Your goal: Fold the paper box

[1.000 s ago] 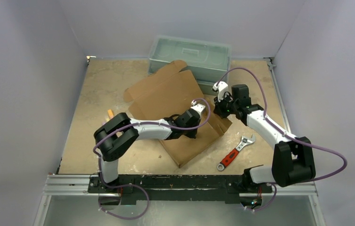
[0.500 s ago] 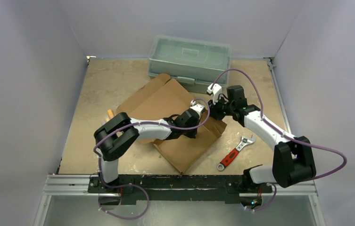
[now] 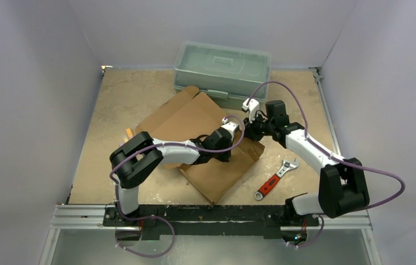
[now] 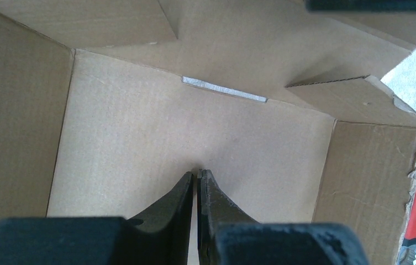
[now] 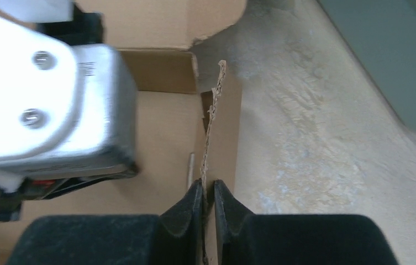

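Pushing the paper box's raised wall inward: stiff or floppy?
Likely stiff in the panels, hinging at creases: the paper box is thin corrugated sheet. Probably light, apt to slide unless the left gripper pins its floor. The ragged wall edge in the right gripper may crumple.

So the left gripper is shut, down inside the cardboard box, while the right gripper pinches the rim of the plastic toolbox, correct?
Not quite. The right gripper pinches a raised side wall of the cardboard box, not the toolbox, as the right wrist view shows. The left gripper is indeed shut inside the box.
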You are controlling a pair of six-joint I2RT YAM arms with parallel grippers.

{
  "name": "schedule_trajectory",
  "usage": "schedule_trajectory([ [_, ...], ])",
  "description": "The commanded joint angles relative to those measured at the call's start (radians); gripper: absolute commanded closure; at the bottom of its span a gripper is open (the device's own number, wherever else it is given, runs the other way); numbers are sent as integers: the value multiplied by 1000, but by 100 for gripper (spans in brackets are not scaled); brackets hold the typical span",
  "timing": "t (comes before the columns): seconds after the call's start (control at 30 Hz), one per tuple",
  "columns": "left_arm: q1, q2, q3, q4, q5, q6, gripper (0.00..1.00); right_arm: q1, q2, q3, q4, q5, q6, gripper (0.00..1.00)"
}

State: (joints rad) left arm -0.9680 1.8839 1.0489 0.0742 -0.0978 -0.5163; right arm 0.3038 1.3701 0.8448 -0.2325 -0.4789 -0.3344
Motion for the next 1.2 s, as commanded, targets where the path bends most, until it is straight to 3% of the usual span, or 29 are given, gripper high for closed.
schedule_trajectory([
  [0.0, 12, -15, -24, 6, 11, -15, 93, 4, 35, 23, -11, 93, 10, 91],
  [0.13, 14, -23, -31, 11, 15, -19, 93, 4, 11, 21, -8, 44, 15, 97],
  [0.37, 20, -25, -51, 30, 23, -29, 93, 13, -11, 14, -31, -132, -6, 94],
  [0.8, 26, -42, -82, 61, 37, -41, 94, 37, 53, 41, -112, -211, -56, 72],
  [1.17, 36, -103, -105, 81, 53, -46, 93, 40, 83, 51, -133, -173, -80, 64],
])
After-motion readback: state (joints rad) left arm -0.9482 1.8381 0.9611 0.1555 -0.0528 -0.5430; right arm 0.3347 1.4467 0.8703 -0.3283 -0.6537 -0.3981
